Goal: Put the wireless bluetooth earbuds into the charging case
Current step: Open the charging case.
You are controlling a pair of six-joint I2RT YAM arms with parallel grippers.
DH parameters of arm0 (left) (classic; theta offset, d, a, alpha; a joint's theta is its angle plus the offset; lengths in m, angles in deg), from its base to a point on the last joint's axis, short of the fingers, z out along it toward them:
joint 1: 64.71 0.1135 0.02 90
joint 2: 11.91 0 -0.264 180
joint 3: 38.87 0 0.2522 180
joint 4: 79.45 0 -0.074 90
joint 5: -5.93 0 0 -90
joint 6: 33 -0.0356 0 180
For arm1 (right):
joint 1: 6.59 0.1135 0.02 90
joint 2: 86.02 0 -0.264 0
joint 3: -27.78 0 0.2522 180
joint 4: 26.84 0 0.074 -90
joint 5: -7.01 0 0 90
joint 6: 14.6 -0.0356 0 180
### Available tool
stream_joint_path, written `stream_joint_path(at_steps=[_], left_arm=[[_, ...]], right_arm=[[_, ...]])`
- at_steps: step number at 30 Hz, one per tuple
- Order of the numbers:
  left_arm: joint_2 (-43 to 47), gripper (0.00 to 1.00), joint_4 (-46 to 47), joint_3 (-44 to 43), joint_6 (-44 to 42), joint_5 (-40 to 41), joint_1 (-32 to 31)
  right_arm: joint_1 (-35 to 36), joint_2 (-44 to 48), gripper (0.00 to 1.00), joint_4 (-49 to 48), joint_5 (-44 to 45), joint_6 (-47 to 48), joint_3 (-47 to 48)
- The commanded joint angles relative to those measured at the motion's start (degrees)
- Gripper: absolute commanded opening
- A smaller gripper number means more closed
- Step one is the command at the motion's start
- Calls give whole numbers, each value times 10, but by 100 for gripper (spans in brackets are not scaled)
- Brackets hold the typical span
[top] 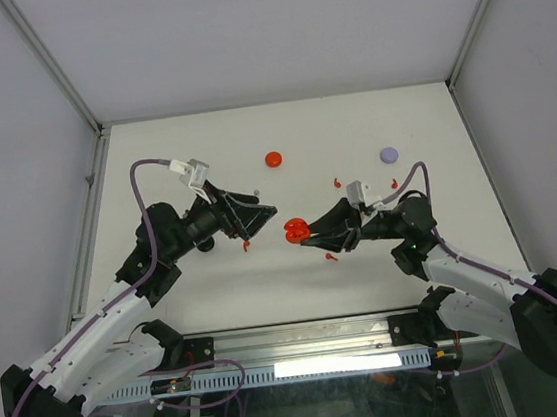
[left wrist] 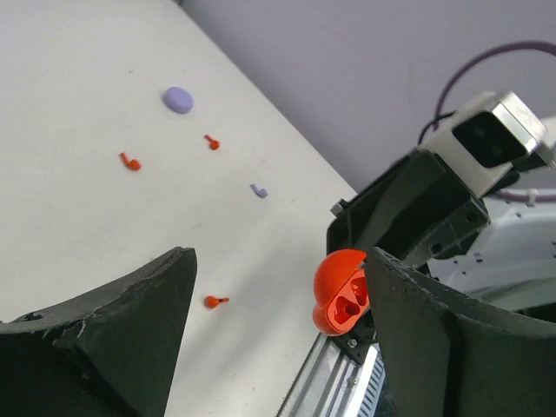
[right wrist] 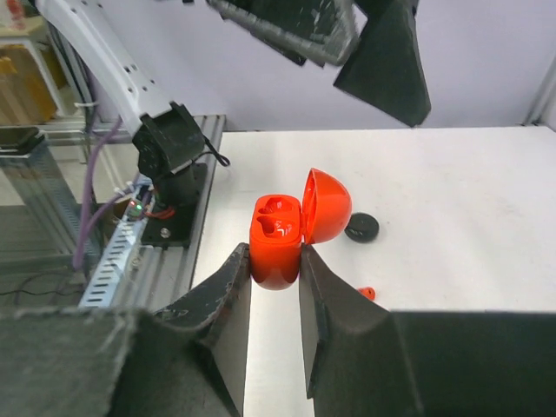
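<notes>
Nearest the arms, the right gripper (right wrist: 274,258) is clamped on the red charging case (right wrist: 276,228), with the lid open and the sockets looking empty — presented, I think, for loading. The left gripper (left wrist: 278,278) has its fingers apart and holds nothing. Beyond, red earbuds (left wrist: 215,301) lie on the table (left wrist: 87,226), and a lavender earbud (left wrist: 259,190) lies farther — no writing is readable.

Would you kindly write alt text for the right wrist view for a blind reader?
The right pincer grips a red charging case with its lid open. On the white table beyond lie a black disc and a red earbud.
</notes>
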Motion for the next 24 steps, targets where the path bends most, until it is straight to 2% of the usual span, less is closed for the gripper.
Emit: stream_joint_path(at_steps=[1,11,24], left_arm=[[13,79,-135,-34,11,113,1],[-70,79,-338,-59,64,237,-4],[-280,72,-427,-144,40,344,-21]], right_arm=[[3,17,0,-74,55,65,-44],[4,8,0,-147,87,79,-117],[5,29,0,-110,100,89,-120]])
